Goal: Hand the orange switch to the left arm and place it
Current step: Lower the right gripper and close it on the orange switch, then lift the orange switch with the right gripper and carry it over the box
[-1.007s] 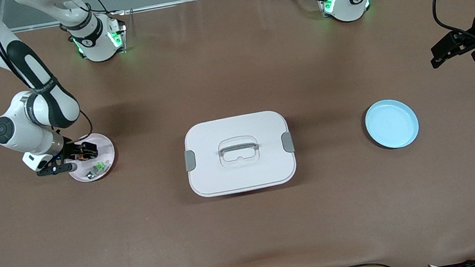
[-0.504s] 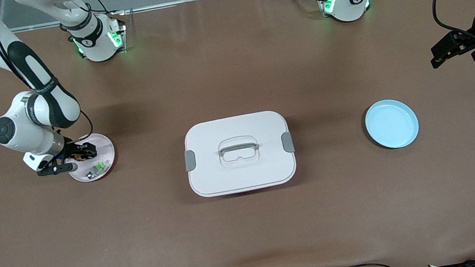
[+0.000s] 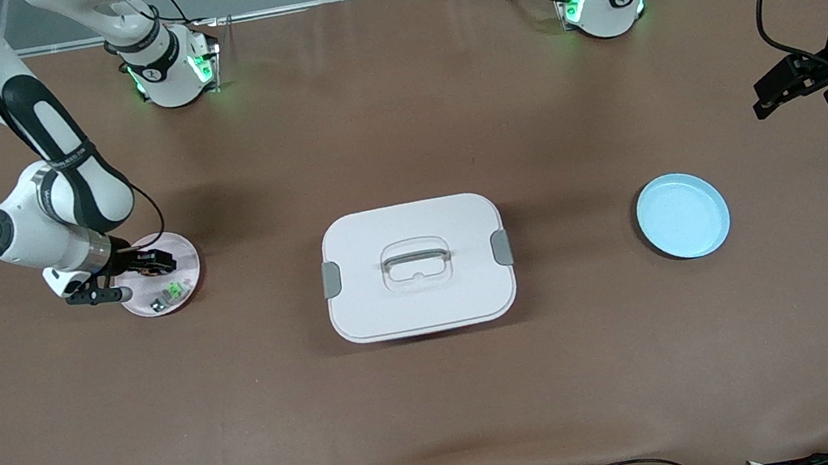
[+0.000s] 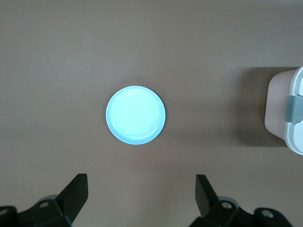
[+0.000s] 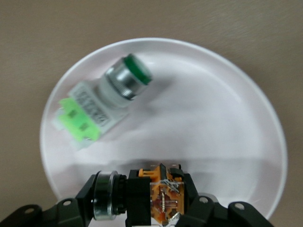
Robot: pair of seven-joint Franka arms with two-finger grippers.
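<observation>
My right gripper (image 3: 154, 263) is shut on the orange switch (image 5: 158, 198), a small orange-and-black part with a round cap. It holds the switch low over the pink plate (image 3: 186, 258) at the right arm's end of the table. In the right wrist view the right gripper (image 5: 142, 201) clamps the switch from both sides. The white box (image 3: 422, 301), with grey clips and a recessed handle, stands in the middle of the table. My left gripper (image 3: 771, 95) waits open over bare table at the left arm's end. In the left wrist view the left gripper (image 4: 141, 194) has nothing between its fingers.
A green-and-silver component (image 5: 102, 101) lies on the pink plate (image 5: 213, 118), beside the held switch. A blue plate (image 3: 682, 215) sits between the box and the left arm's end, and the left wrist view also shows this blue plate (image 4: 136, 114) and a corner of the box (image 4: 284, 113).
My right gripper has closed on the orange switch over the pink plate, and its arm has shifted slightly. The left arm has barely moved.
</observation>
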